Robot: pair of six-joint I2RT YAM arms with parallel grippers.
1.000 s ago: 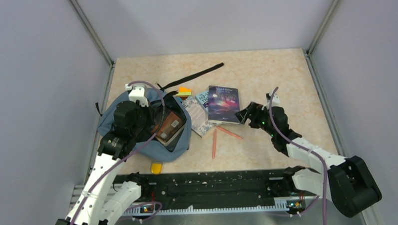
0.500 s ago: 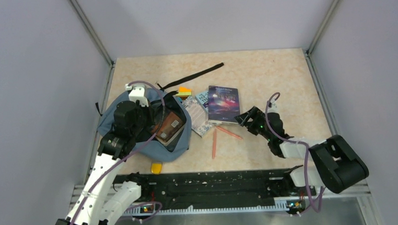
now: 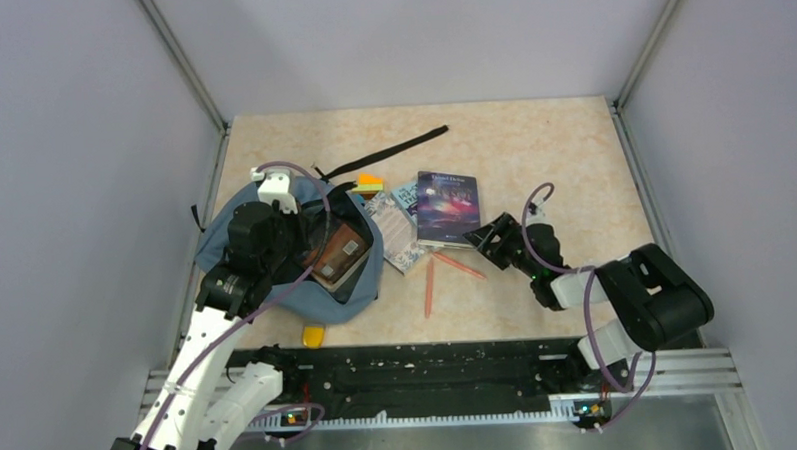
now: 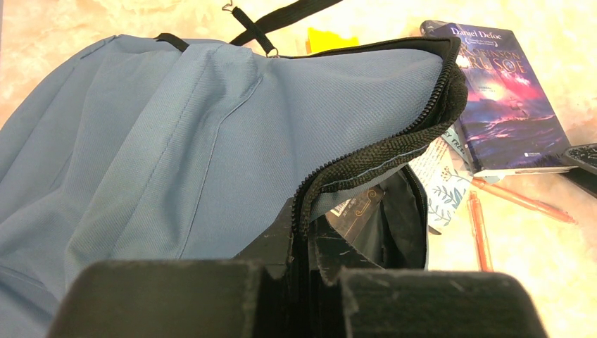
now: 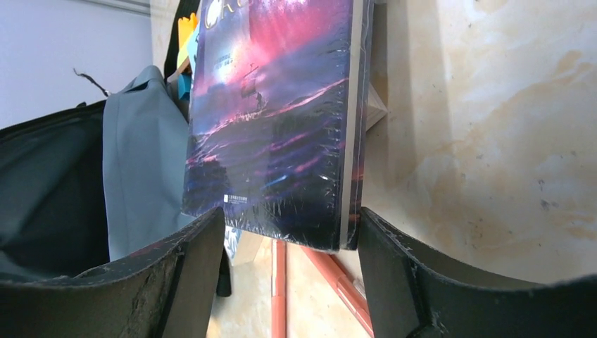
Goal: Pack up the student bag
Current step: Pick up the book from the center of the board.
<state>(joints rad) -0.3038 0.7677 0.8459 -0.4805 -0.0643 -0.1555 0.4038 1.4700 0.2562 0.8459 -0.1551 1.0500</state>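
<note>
Student bag (image 3: 327, 306) lies unzipped at left on the table (image 3: 532, 150), its contents mostly hidden; your left gripper (image 4: 299, 271) pinches its zipper rim, while your right gripper (image 5: 290, 232), jaws apart, straddles the purple book (image 5: 274, 120).

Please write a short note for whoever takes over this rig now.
Left gripper: shut on the zipper rim of the slate-blue fabric student bag, holding it open.
Right gripper: open, jaws astride the near edge of the purple paperback book, no grip yet.
Done: a brown flat item lies in the bag.
To do: book, pale patterned booklet, two orange pens, all lying beside the bag.
</note>
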